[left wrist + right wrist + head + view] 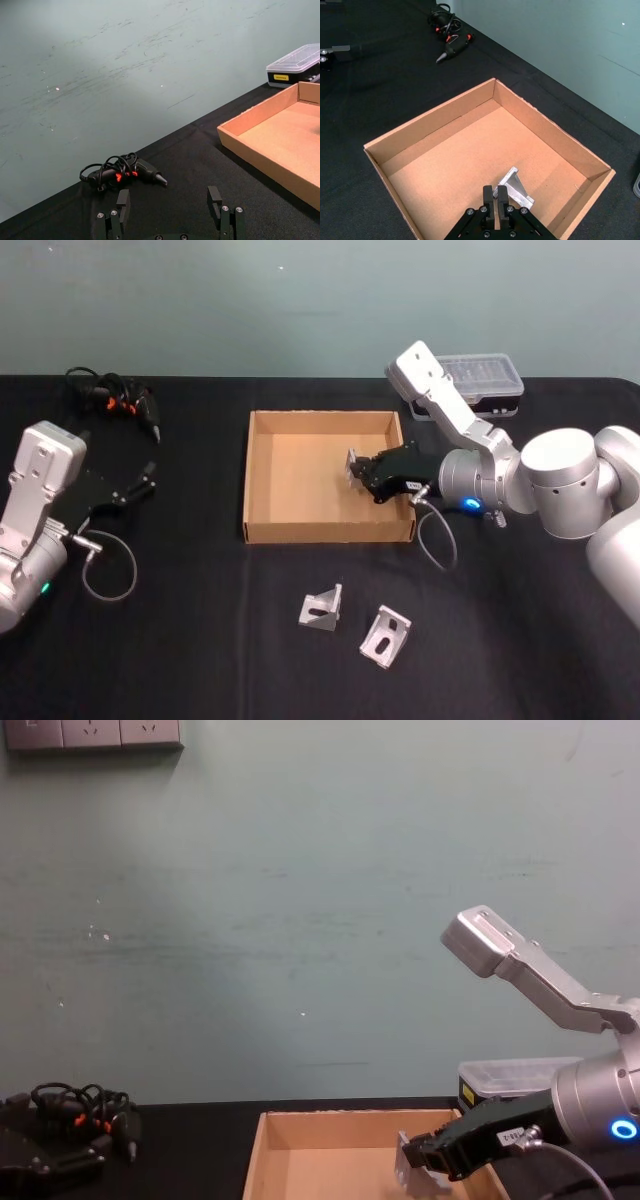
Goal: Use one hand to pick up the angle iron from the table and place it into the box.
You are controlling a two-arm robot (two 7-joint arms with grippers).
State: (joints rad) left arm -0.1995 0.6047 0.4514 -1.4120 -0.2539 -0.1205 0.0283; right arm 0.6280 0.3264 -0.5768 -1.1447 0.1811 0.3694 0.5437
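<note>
Right claw (354,468): reaches in from the right, over the right half of the box, with its two black fingers pinching a plate of the angle iron.
Same claw, other views: right wrist view (495,199); low on the right in the chest view (422,1161).
Angle iron (351,464): a small silver bracket held inside the outline of the box, near its right wall – whether it touches the cardboard floor I cannot tell. Also seen at (516,188) and (407,1166).
Box (325,532): shallow tan cardboard with no lid, at the middle of the worktop (200,640). Its walls show at (260,159), (434,118) and (254,1160).
Loose angle iron (321,608): on the worktop in front of the box.
Second loose angle iron (386,636): just to the right of the first, apart from it.
Left claw (141,485): at the left side, well away from the box, fingers spread and holding nothing (169,202).
Organiser case (485,380): clear-lidded, behind the box's right corner – also at (295,64) and (510,1082).
Black corded tool (115,400): at the far left, with orange marks; also at (122,172), (450,31) and (75,1115).
</note>
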